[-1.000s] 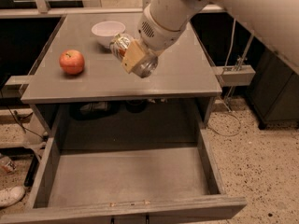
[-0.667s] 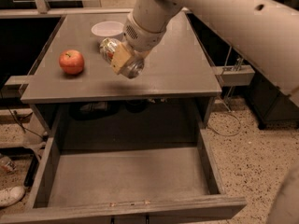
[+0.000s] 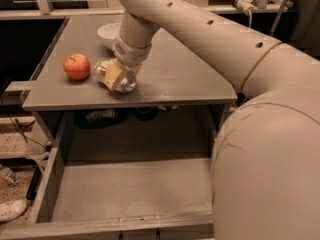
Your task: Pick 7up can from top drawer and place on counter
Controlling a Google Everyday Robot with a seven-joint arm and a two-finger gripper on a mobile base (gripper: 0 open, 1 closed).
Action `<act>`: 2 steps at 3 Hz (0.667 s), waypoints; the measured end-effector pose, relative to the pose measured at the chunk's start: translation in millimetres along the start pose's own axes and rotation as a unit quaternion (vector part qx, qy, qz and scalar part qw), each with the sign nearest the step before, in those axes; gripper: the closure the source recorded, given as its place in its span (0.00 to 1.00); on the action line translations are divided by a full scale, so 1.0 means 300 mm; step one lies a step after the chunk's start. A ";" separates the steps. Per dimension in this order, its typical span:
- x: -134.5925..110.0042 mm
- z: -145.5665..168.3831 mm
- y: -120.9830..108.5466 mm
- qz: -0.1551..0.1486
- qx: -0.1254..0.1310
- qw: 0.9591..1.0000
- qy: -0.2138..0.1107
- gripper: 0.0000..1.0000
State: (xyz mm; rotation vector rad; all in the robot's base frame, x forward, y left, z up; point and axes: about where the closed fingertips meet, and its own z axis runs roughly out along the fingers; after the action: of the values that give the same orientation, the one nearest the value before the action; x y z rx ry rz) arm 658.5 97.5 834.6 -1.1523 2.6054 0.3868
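Gripper: you find the gripper low over the front left part of the counter. It is at the end of the arm, which comes in from the right.
Fingers: they are clamped on the can. One tan finger lies across the can's body.
Can: it lies sideways and a little tilted in the gripper, with one shiny round end turned to the front right. It is near the front edge of the counter. You cannot tell if it touches the surface or hangs just above it.
Apple: the red apple stands on the counter just left of the can, very close to it.
Bowl: a white bowl sits further back on the counter, behind the gripper. The arm hides part of it.
Drawer: the drawer is pulled out below the counter, and you see its grey floor and low left wall. The arm covers its right side.
Ground: a white shoe lies at the lower left, beside the drawer.
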 end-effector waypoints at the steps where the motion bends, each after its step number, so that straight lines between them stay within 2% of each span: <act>1: -0.005 -0.009 0.002 0.000 0.000 1.000 0.000 0.81; 2: -0.005 -0.009 0.002 0.000 0.000 1.000 0.000 0.57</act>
State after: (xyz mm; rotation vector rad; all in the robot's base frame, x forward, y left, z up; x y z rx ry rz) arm 658.7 98.0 837.6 -1.1530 2.6059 0.3873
